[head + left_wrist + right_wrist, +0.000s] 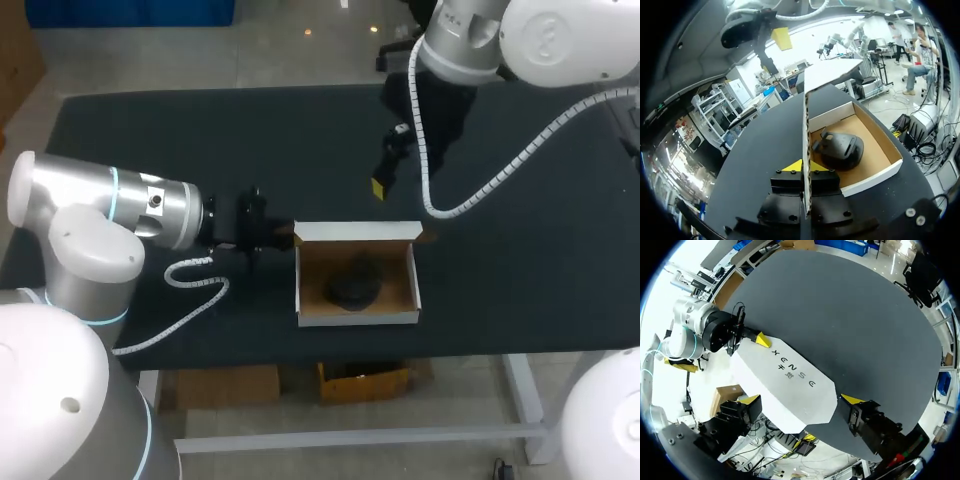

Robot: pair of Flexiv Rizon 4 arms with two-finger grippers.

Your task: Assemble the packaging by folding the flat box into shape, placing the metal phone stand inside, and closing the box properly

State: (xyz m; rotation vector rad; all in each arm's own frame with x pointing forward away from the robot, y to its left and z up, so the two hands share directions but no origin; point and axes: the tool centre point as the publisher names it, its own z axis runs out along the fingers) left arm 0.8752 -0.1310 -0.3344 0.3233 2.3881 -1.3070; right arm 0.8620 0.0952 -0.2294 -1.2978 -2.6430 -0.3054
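Well, head view, box: we see the white cardboard box with a brown inside (357, 318) lying open on the dark table (200, 140), its long axis running left to right.
Head view, stand: the black metal phone stand (355, 283) lies inside the box, on its floor.
Head view, lid: the white lid panel (355, 232) stands up along the box's far long edge.
Head view, left gripper: our left gripper (262, 238) is at the lid's left end.
Head view, right gripper: our right gripper (382, 185) hangs beyond the lid, apart from the box.
Left wrist view, grip: the lid shows edge-on between the yellow tips (792, 166), both pressed to the cardboard, so the claw is clamped on the lid.
Left wrist view, stand: it sits beside the fingers, on the tray side of the lid.
Right wrist view, claw: its tips stand well apart, with the lid's printed outer face ahead of them. It seems clear of the cardboard, though this view does not settle that.
Coming move: we judge only the closing is left. The lid must swing from the far edge towards us, over the stand. The tray lies on its near side and the right gripper on its far side. The left arm is nearer and already holds the lid.
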